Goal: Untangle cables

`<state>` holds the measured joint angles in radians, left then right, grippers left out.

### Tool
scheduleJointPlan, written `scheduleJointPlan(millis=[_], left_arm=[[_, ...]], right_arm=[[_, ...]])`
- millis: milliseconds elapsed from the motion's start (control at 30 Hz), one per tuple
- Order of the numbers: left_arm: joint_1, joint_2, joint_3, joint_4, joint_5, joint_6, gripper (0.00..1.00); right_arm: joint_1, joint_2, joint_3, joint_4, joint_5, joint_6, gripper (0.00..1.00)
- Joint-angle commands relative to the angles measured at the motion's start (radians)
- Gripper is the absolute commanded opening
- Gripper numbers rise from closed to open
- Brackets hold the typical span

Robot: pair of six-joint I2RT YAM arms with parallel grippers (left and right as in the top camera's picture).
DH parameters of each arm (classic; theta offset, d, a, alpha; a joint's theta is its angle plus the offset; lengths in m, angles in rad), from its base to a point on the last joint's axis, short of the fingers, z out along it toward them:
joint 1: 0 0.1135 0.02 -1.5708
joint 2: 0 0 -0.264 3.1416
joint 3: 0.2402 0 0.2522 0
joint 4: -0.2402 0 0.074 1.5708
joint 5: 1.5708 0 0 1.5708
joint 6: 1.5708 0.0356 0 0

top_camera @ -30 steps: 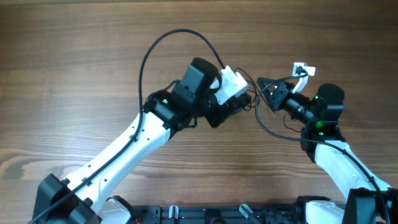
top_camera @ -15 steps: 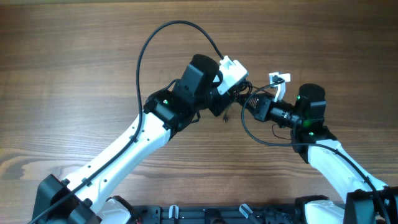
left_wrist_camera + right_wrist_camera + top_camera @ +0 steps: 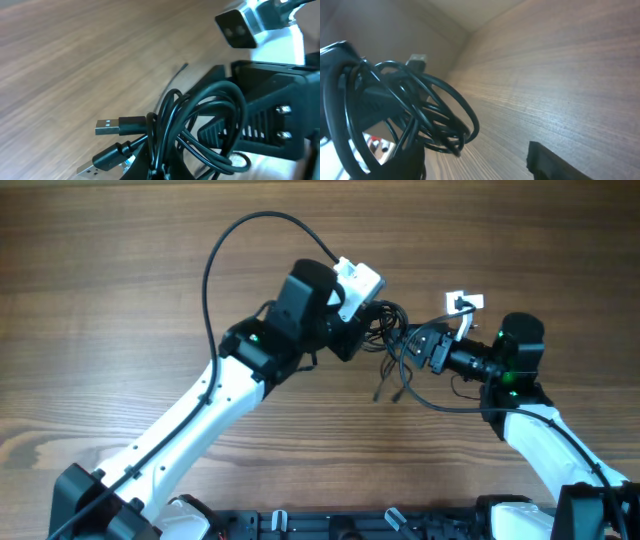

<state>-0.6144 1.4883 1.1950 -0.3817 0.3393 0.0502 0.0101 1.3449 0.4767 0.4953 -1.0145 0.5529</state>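
Black cables: tangled bunch at your left gripper, loose ends trailing from it | left gripper: clenched on the bunch | right gripper: just beside left gripper, fingers spread, grasping nothing

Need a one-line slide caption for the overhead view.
Tangled black cables clamped in the left gripper over the wooden table; right gripper alongside, jaws open.

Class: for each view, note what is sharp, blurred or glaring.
Overhead: evenly lit, sharp throughout. Left wrist: the cables crisp, white glare at top right. Right wrist: cable loops sharp, far table soft, dark blur at left edge.
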Motion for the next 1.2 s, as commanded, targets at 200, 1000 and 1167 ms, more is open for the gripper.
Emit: scheduleJointPlan(millis=[200, 1000, 1167], left_arm=[[0.098, -0.016, 0.009, 0.004, 0.142, -0.014, 0.04], [0.026, -0.016, 0.009, 0.004, 0.17, 0.002, 0.04], [0.007, -0.016, 0.009, 0.004, 0.243, 0.024, 0.04]], right_arm=[[0.002, 0.006, 0.013, -0.003, 0.03, -0.066, 0.79], [0.005, 0.006, 0.013, 0.089, 0.134, -0.052, 0.72], [0.006, 0.006, 0.013, 0.091, 0.176, -0.023, 0.7]])
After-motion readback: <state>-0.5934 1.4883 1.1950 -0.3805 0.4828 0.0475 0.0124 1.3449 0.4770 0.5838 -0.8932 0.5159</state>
